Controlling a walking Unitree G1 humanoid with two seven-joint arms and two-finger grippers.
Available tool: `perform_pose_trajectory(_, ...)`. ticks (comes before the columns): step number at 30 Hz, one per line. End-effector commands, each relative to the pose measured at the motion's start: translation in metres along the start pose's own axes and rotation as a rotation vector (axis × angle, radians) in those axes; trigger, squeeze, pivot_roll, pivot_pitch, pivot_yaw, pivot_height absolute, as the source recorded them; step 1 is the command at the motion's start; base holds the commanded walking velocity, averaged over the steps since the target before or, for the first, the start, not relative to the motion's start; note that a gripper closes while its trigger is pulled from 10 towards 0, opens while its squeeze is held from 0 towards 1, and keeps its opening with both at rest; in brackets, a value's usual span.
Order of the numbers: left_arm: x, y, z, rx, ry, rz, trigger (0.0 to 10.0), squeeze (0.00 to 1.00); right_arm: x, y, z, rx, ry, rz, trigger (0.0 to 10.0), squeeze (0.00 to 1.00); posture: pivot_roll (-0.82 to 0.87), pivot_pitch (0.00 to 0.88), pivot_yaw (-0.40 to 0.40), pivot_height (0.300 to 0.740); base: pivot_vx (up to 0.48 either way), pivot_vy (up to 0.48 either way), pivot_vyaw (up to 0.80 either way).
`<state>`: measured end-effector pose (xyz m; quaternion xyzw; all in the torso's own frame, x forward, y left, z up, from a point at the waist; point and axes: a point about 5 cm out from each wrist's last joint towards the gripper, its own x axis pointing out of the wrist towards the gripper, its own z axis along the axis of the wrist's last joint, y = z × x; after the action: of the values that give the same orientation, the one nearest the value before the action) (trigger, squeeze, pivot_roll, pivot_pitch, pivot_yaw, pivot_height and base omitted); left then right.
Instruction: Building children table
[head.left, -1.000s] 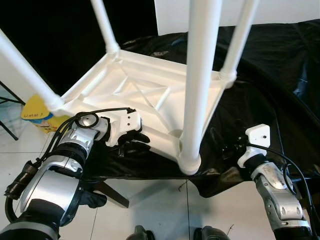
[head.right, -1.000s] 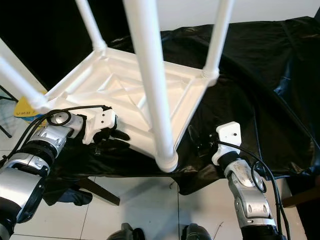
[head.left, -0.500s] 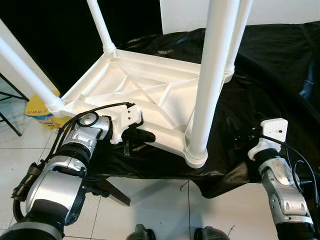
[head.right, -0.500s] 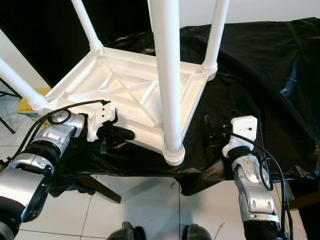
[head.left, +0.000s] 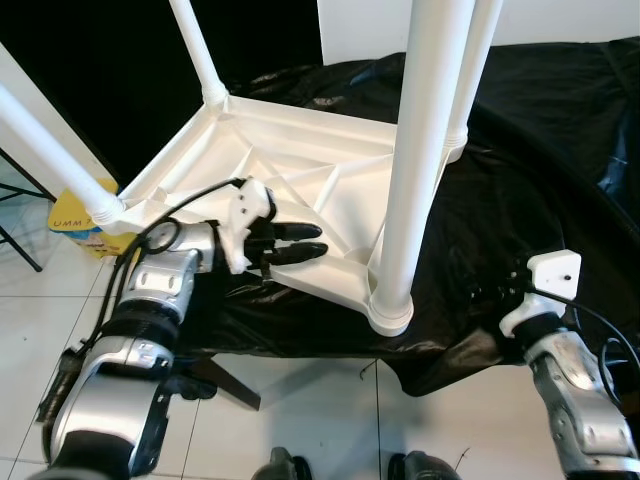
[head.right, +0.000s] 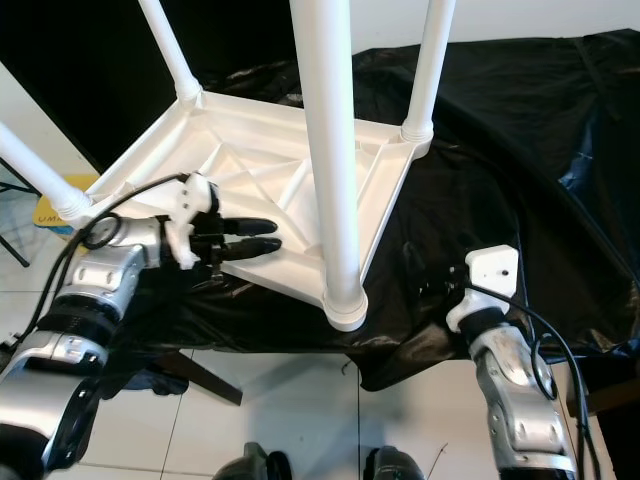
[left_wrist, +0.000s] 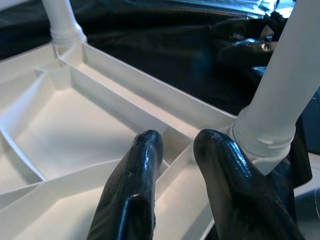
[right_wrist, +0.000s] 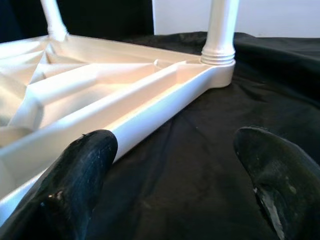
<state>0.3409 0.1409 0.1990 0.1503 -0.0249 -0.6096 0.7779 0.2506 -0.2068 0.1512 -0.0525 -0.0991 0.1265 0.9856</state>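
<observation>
The left tool (head.left: 300, 242) reaches over the near rim of the upturned white children table (head.left: 300, 170), which lies on the black sheet (head.left: 540, 180), its fingers a little apart and holding nothing, while the right tool (head.right: 425, 285), wide open and empty, hovers just beside the table's near leg (head.right: 325, 150).

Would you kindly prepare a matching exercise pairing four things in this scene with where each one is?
1. left gripper
2. right gripper
3. upturned white table
4. yellow box

A. on the floor beside the table
B. lying on the black sheet
C. over the table's ribbed underside
D. open above the sheet, beside the table's rim

Pairs: 1-C, 2-D, 3-B, 4-A
</observation>
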Motion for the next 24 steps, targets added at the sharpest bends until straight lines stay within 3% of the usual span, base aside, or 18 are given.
perform_pose_trajectory(1,-0.008,0.001,0.003,0.001,-0.02,0.121,10.0,0.0,-0.005,0.0,0.001,0.015,0.027,0.065,10.0,0.0,-0.11,0.102,0.101,0.74,0.0,0.0,0.0)
perform_pose_trajectory(7,-0.013,0.001,0.008,0.015,-0.049,0.196,10.0,0.0,-0.008,-0.005,0.005,0.007,0.051,0.129,10.0,0.0,-0.11,0.099,0.099,0.74,0.0,0.0,0.0)
perform_pose_trajectory(10,-0.021,0.0,0.013,0.025,-0.069,0.28,10.0,0.0,-0.014,-0.007,0.007,-0.011,0.105,0.254,10.0,0.0,-0.12,0.088,0.089,0.74,0.0,0.0,0.0)
perform_pose_trajectory(13,-0.021,0.0,0.013,0.025,-0.069,0.28,10.0,0.0,-0.014,-0.007,0.007,-0.011,0.105,0.254,10.0,0.0,-0.12,0.088,0.089,0.74,0.0,0.0,0.0)
perform_pose_trajectory(21,-0.039,-0.003,0.023,0.042,-0.086,0.444,10.0,0.0,-0.02,0.009,0.013,-0.02,0.215,0.586,10.0,0.0,-0.1,0.069,0.071,0.74,0.0,0.0,0.0)
perform_pose_trajectory(24,-0.04,-0.004,0.024,0.038,-0.088,0.461,10.0,0.0,-0.021,0.013,0.013,-0.016,0.229,0.625,10.0,0.0,-0.1,0.067,0.069,0.74,0.0,0.0,0.0)
